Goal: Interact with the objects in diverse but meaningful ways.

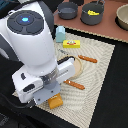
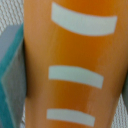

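Arm housing (image 1: 31,47), white with a blue-lit cap, fills the exterior view's left and covers the left part of the striped beige mat (image 1: 97,75) beneath it. I read the gripper (image 1: 50,96) as low over the mat's near edge, directly above the orange-brown bread block (image 1: 55,102), whose end sticks out below it. From this angle the fingers are hidden by the hand body, but they are clamped on the block.

Wrist view: the bread block (image 2: 75,65) fills nearly the whole picture, orange with three pale score marks across it, blurred from closeness. A grey and teal surface (image 2: 11,75) shows at one side of the block; I cannot identify it.

Moving toward the exterior view's right on the mat: a small pale-green carton (image 1: 60,34) stands upright near the far edge, with the yellow red-labelled box (image 1: 71,44) lying just beside it. Part of the round tan plate's rim (image 1: 76,69) shows past the arm. Two orange-handled utensils lie apart, one (image 1: 87,59) beyond the plate, one (image 1: 74,84) nearer me.

Off the mat, on the brown surface behind: a dark grey pot (image 1: 67,10), then a second grey pot (image 1: 93,14) holding something yellow (image 1: 93,11). A tan bowl (image 1: 123,17) sits at the far right edge.
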